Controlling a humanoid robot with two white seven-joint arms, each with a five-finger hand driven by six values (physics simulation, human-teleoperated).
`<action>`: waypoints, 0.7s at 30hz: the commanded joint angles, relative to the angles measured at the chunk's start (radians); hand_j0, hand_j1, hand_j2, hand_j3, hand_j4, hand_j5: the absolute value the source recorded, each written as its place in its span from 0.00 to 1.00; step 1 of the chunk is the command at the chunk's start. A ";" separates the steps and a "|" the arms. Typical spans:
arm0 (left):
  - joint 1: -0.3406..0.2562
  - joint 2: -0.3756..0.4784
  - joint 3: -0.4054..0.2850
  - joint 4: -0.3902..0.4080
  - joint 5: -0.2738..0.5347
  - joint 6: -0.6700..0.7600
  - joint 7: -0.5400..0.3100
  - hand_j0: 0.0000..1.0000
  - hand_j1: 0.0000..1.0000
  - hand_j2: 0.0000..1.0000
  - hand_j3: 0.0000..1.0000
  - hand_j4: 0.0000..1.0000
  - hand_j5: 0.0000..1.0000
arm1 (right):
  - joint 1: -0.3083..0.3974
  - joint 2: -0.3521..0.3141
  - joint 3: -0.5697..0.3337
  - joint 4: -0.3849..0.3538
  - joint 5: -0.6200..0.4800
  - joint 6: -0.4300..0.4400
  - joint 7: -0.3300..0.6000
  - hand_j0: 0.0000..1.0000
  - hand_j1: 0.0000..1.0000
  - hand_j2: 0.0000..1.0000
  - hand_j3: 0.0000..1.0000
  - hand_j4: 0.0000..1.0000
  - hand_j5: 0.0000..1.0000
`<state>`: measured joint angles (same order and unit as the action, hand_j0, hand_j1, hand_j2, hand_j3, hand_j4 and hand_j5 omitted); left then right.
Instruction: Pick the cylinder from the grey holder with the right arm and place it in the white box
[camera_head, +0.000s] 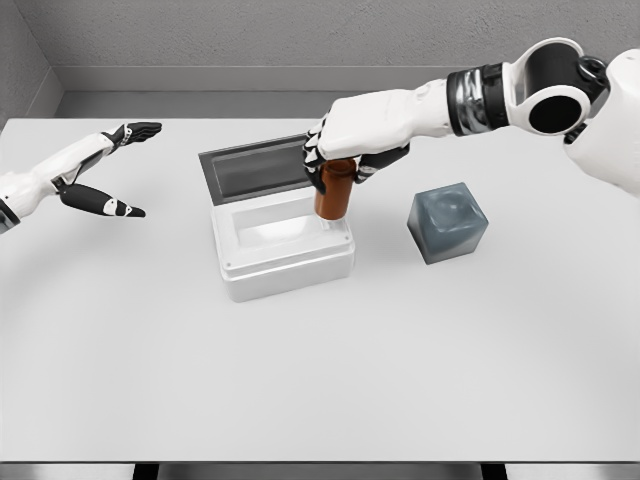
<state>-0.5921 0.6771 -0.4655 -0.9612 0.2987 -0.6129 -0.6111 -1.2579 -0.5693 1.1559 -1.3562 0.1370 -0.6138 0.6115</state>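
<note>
One cylinder (333, 190) gripped by right hand (358, 140) fingers over one open white box (285, 262); one grey holder (448, 222) alongside; left hand (105, 170) fingers spread wide.

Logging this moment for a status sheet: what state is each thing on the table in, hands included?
Cylinder: upright, gripped from above, over the box's right rim.
White box: lid open, tipped back; nothing visible inside.
Grey holder: nothing in it, standing apart to the right of the box.
Right hand: fingers closed around the cylinder's top.
Left hand: fingers spread, holding nothing, at the left.
</note>
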 joint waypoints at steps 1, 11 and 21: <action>0.000 -0.001 0.001 -0.001 0.008 0.002 0.000 1.00 1.00 1.00 1.00 1.00 1.00 | 0.000 0.002 -0.001 0.003 -0.005 0.003 -0.001 0.43 0.43 0.43 0.43 0.43 0.43; 0.000 -0.001 0.001 -0.001 0.008 0.002 0.000 1.00 1.00 1.00 1.00 1.00 1.00 | -0.002 0.003 0.011 0.011 -0.005 0.003 -0.001 0.44 0.44 0.44 0.44 0.44 0.44; 0.002 -0.001 0.001 -0.002 0.008 0.002 0.000 1.00 1.00 1.00 1.00 1.00 1.00 | -0.012 0.019 0.015 0.042 -0.005 0.003 -0.001 0.44 0.44 0.44 0.44 0.44 0.44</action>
<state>-0.5906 0.6762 -0.4656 -0.9627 0.2986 -0.6130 -0.6111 -1.2701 -0.5515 1.1706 -1.3179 0.1378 -0.6139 0.6114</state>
